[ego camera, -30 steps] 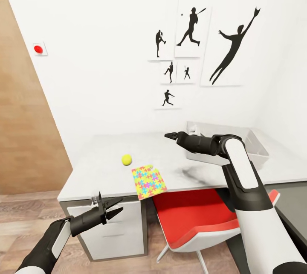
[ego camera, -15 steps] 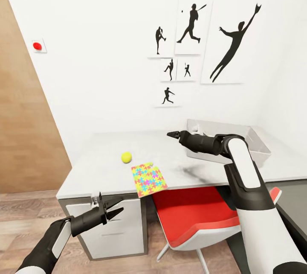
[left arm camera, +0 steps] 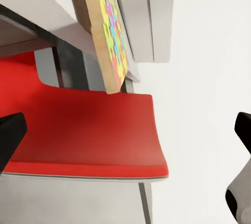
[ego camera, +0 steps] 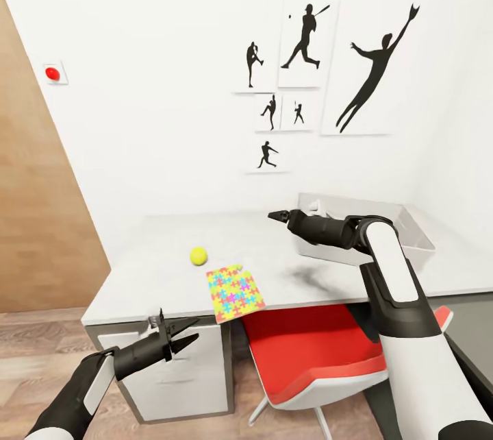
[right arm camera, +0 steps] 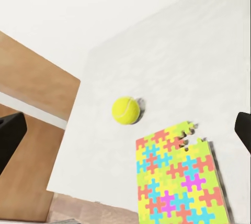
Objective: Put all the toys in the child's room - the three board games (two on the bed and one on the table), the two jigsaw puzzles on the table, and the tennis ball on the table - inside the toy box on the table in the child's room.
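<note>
At the head view's centre, the small fuzzy yellow-green tennis ball [ego camera: 198, 255] and the thin multicoloured jigsaw puzzle square [ego camera: 235, 292] lie on the pale grey desk [ego camera: 137, 275]. The right gripper [ego camera: 276, 216] hovers empty before the shallow grey toy box [ego camera: 418, 234], and the left gripper [ego camera: 179, 334] hangs spread low left. In the right wrist view both toys sit mid-frame between parted fingers [right arm camera: 10, 136], but the step looks like a move of the body to the right, the arms holding still.

Table [ego camera: 137, 275]: pale grey top, white drawers beneath at 7 o'clock. Tennis ball [ego camera: 198, 256] rests on the top left of centre. Jigsaw puzzle [ego camera: 235, 292] lies just beside it at 5 o'clock, apart, overhanging the front edge. Toy box [ego camera: 418, 234] sits at 3 o'clock, against the wall; contents unclear, possibly something pale inside.
</note>
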Tool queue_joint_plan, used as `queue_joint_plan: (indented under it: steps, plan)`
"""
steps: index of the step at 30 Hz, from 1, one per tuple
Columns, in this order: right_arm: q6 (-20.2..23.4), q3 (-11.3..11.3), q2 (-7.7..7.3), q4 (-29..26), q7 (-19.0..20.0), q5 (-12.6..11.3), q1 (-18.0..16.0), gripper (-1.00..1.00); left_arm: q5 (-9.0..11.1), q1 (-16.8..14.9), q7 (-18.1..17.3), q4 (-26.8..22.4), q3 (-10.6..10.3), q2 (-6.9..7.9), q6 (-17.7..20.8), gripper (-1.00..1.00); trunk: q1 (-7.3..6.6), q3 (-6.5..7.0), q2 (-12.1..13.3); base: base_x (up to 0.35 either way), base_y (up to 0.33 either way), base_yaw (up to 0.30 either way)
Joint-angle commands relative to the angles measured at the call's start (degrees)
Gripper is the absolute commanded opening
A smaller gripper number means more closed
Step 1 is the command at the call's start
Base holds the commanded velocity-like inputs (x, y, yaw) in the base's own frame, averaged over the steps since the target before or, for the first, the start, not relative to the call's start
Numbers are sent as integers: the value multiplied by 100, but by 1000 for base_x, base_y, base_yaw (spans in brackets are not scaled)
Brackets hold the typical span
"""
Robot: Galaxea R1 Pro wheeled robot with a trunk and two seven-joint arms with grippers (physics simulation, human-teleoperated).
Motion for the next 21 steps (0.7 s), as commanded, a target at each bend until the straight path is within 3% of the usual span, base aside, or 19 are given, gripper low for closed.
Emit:
queue_joint_plan:
  steps: [1, 14, 21]
  plan:
    - [1, 6, -4, -4, -59, -54, -5, 100, 14, -3, -15, -1, 2, 0, 41, 100, 2, -6, -3, 163, -155, 0]
    - [1, 4, -4, -4, -59, -54, -5, 100, 13, -3, -22, -1, -6, -3, 36, 100, 2, -6, -3, 26, -125, 0]
    - [1, 6, -4, -4, -59, -54, -5, 100, 13, -3, -24, -1, -7, 0, 33, 100, 2, -6, -3, 8, -27, 0]
